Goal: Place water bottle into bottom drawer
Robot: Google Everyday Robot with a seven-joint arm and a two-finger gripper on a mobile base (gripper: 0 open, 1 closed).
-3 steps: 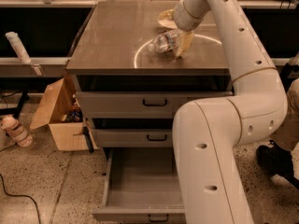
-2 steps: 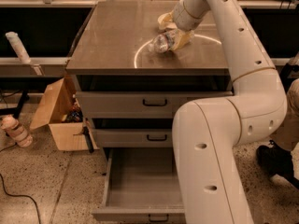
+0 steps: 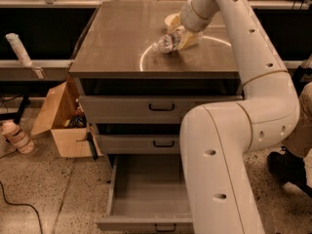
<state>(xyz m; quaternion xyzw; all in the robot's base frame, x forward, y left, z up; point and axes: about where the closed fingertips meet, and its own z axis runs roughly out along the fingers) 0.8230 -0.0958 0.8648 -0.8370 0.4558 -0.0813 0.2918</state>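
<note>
The grey cabinet top [image 3: 117, 38] carries the action toward its right rear, where the gripper [image 3: 186, 37] is closed on the water bottle [image 3: 166, 43], which is lying on its side on that top. Its thin, ribbed clear plastic looks light, slick and easy to crush, so the ribbed middle seems the safest hold. The bottom drawer [image 3: 146, 194] stands pulled open at the cabinet's foot. The arm hides the exact contact, most of a white bowl [image 3: 171, 19] and the drawer's right side.
</note>
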